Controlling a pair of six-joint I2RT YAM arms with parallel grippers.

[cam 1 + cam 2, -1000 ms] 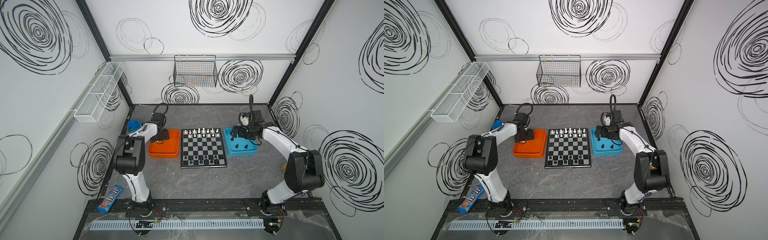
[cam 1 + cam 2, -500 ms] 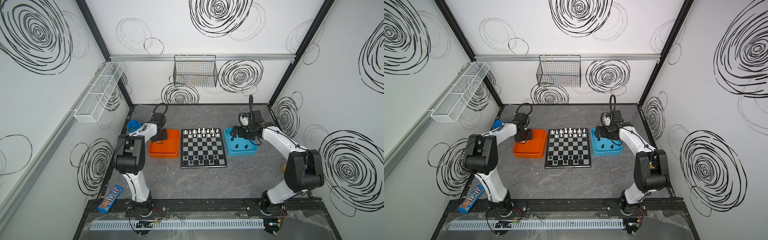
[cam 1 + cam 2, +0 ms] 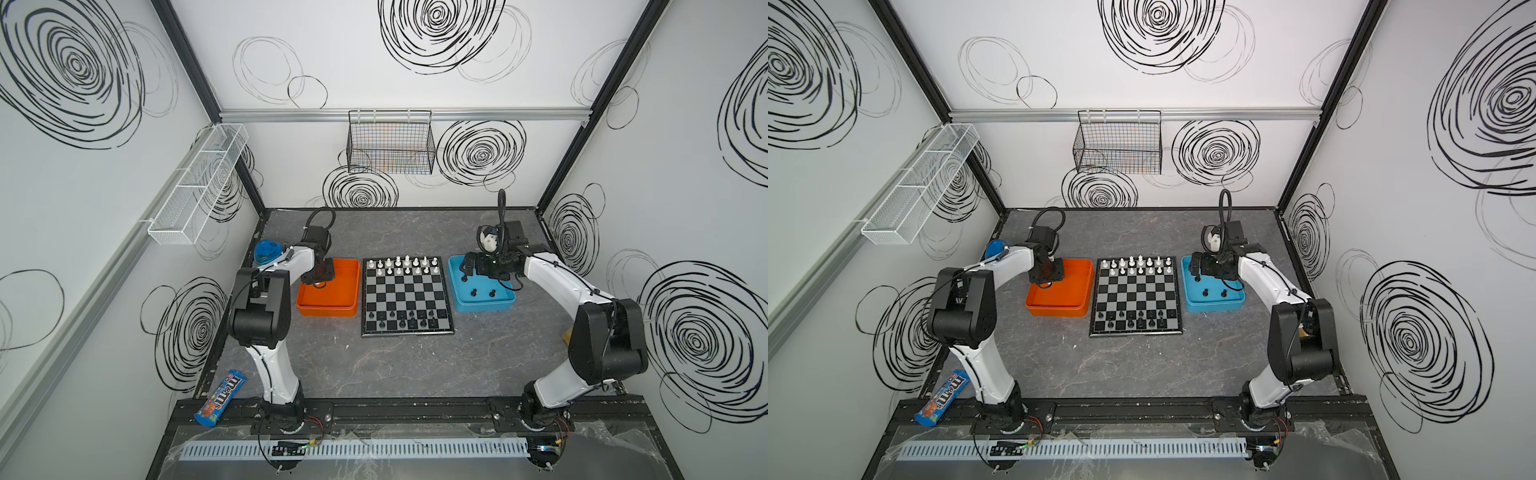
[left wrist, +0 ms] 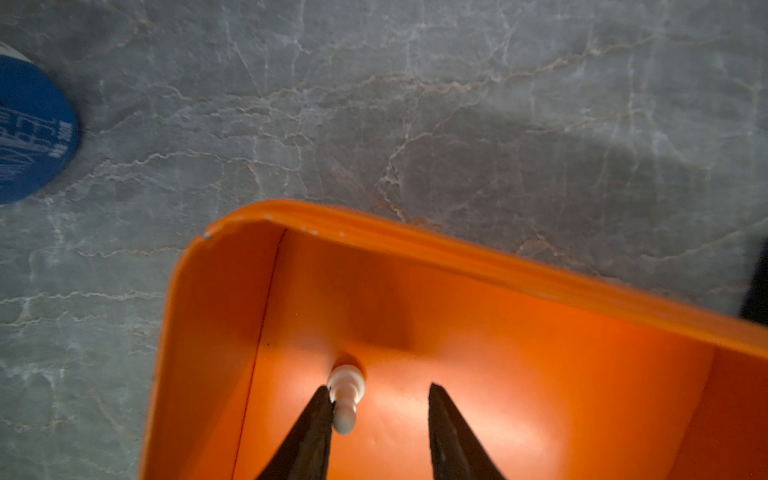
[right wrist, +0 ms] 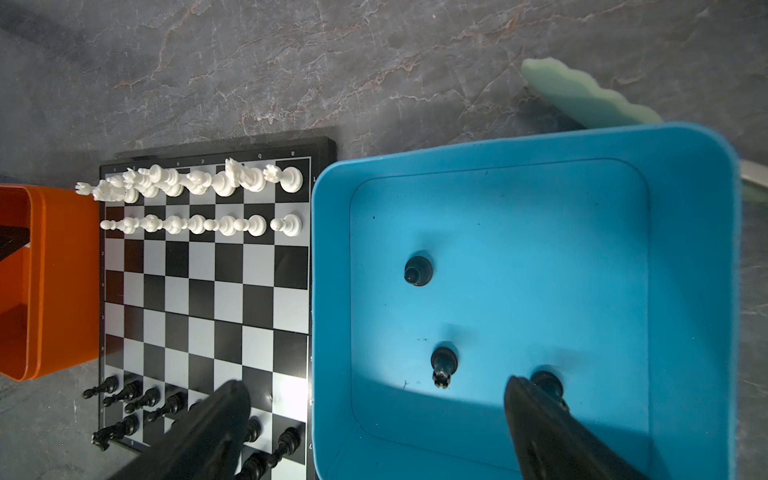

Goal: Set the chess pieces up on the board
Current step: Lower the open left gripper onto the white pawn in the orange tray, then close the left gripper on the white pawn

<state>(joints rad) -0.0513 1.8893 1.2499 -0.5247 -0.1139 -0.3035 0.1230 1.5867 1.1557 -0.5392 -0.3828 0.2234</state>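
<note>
- Left pincer (image 4: 379,388) is not yet clenched. Its jaws stand partly apart around a white pawn (image 4: 345,399), with one finger touching the pawn and the other clear of it.
- That pawn stands, upright as far as I can judge, on the floor of the orange tray (image 4: 457,249), near its far left corner. This tray lies on the table (image 3: 415,374) just left of the board (image 3: 405,291).
- On the board, white pieces (image 3: 399,262) stand in the two far rows and black pieces (image 3: 409,322) in the near rows, with gaps.
- Right pincer (image 5: 376,384) is released, jaws wide, above the blue tray (image 5: 685,291) just right of the board. Three black chessmen (image 5: 444,365) stand in that tray.
- My worry on the left is that one finger meets the pawn first. It may push the pawn sideways on the smooth floor, or tip it, before the second finger arrives.
- The contact seems high on the thin neck, so the pawn could swing or slip out when I lift.
- The white rows are crowded, so a tilted pawn may knock a neighbour when I set it down.
- On the right, one finger looks very near a black chessman, and a descent could topple it.
</note>
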